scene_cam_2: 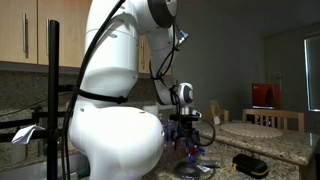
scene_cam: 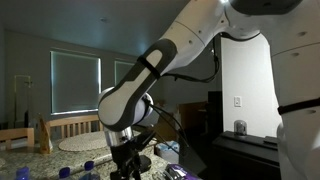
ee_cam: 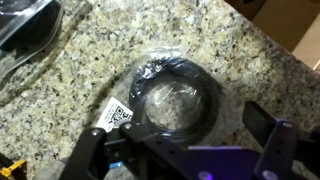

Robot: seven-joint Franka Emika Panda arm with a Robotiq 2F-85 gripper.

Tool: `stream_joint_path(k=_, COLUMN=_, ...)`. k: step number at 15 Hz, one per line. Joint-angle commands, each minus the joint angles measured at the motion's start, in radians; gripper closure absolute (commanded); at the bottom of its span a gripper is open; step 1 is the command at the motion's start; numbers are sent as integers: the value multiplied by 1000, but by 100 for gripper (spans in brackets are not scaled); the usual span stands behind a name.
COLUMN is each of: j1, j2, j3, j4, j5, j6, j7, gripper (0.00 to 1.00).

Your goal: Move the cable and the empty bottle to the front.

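Glossy white robot arm (scene_cam_2: 112, 115) built of rounded segments, with thin black bands at the joints and black wiring (scene_cam_2: 97, 38) trailing along its side. The gripper (ee_cam: 175, 125) is black, with two dark, blocky fingers (ee_cam: 272, 138).

In an exterior view, the camera sits low and close beside the arm (scene_cam: 135, 90), facing past it to a window (scene_cam: 75, 82). In an exterior view, the camera stands behind the arm's white base (scene_cam_2: 115, 120), looking along the table (scene_cam_2: 290, 150). Both exterior views share the gripper (scene_cam: 128, 163). The wrist view looks steeply down from near the table onto a coiled cable (ee_cam: 175, 95) under the gripper.
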Motion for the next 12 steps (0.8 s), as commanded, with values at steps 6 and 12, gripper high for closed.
stream_joint_path(k=6, j1=62, j2=197, j3=-7, j4=68, j5=-50, j6=42, j7=434, gripper=0)
stream_joint_path(k=12, j1=32, j2=248, j3=-55, j4=150, j5=113, j6=61, j7=525, gripper=0)
